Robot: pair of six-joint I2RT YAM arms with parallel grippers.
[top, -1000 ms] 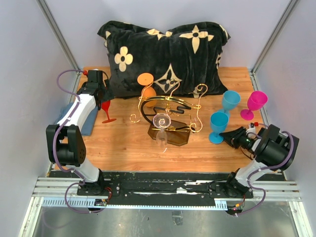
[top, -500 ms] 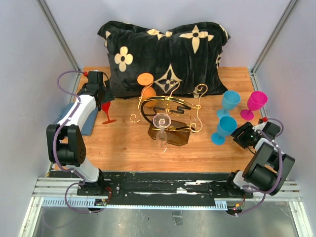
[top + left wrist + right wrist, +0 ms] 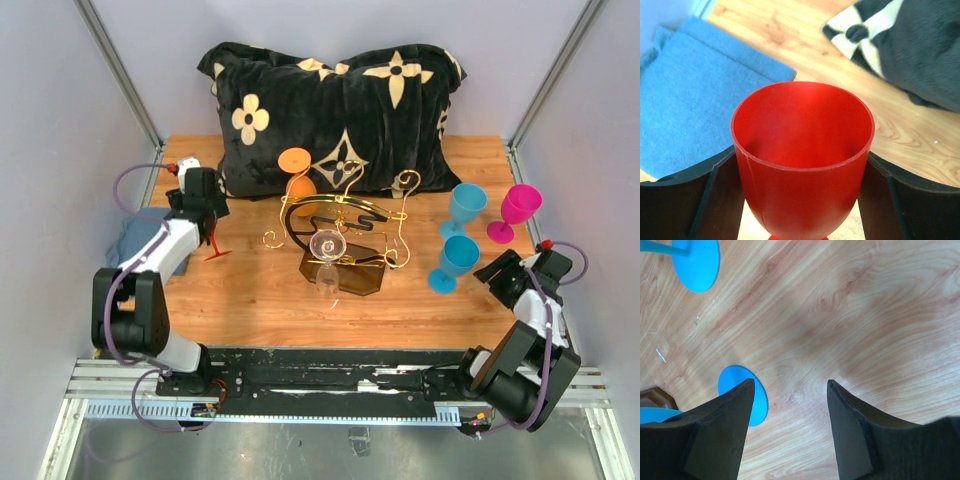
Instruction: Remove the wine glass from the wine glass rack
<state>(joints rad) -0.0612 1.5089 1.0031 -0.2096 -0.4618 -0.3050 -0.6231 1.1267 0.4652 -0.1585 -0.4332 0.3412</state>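
Note:
The gold wire wine glass rack [image 3: 352, 218] stands on its dark brown base at the table's middle. A clear wine glass [image 3: 327, 262] hangs upside down on its front rail, and an orange glass [image 3: 297, 176] hangs at its back left. My left gripper [image 3: 207, 212] is at the far left, well away from the rack, shut on the bowl of a red wine glass [image 3: 802, 160]. The glass's foot [image 3: 216, 254] is near the table. My right gripper [image 3: 790, 382] is open and empty over bare wood at the right [image 3: 497, 272].
Two blue glasses [image 3: 456, 260] [image 3: 467, 206] and a pink glass [image 3: 518, 208] stand at the right; a blue foot [image 3: 760, 405] lies by my right fingers. A black patterned pillow [image 3: 340, 110] fills the back. A blue cloth [image 3: 685, 115] lies at the left edge.
My right gripper has let go of the near blue glass and drawn back to the right. My left gripper has shifted nearer with the red glass in it.

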